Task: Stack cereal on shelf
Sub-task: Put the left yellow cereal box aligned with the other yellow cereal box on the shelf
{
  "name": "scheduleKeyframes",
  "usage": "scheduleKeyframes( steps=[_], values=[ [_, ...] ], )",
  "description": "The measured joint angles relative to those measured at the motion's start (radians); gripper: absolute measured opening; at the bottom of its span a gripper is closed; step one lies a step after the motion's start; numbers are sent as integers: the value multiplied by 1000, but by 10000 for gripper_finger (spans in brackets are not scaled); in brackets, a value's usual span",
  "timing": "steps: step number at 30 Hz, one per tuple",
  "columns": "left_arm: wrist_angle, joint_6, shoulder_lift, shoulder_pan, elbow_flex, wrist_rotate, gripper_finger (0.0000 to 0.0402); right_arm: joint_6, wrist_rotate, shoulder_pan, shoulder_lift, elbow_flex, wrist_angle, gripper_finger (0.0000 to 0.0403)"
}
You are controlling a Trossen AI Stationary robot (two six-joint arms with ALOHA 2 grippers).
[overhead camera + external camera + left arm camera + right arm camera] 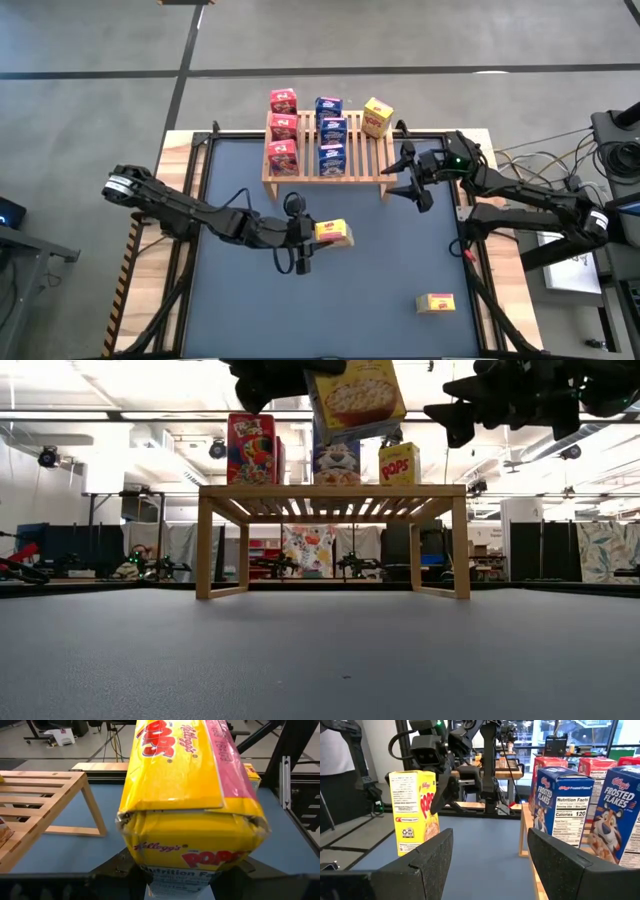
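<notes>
1. Left gripper [318,236]: clamped on a yellow cereal box [334,233], holding it clear of the table in front of the shelf [328,176]; the low view shows the box lifted above the level of the slatted top

2. Grip site: in the left wrist view the dark fingers [116,866] close on the box's lower end by its broad faces, and the panel there looks slightly buckled; judged to be thin card, light and easily crushed, so a modest squeeze across the broad faces, near an end flap where the card is stiffest, suits it best

3. Surface: the printed card looks glossy and probably slips a little; the long box overhanging the pincer may swing as it travels

4. Right gripper [411,180]: fingers spread apart and empty, hovering just off the shelf's right end

5. Shelf load, beyond the left pincer: three red boxes [282,127], three blue boxes [331,132], one yellow box on the shelf [377,116], all upright

6. Remaining stock: one last yellow box [435,302] lies on the table [240,310], well apart from both pincers, nearer the right arm
</notes>
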Motion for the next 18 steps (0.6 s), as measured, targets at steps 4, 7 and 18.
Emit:
scheduleKeyframes(
  steps=[4, 7, 18],
  values=[
    [-1, -2, 0, 3, 0, 0, 150, -9, 0, 8, 1, -6, -3, 244],
    [-1, -7, 0, 3, 0, 0, 150, -11, 0, 9, 1, -6, -1, 244],
    [-1, -15, 3, 4, 0, 0, 150, -11, -2, 44, 1, -6, 22, 244]
  ],
)
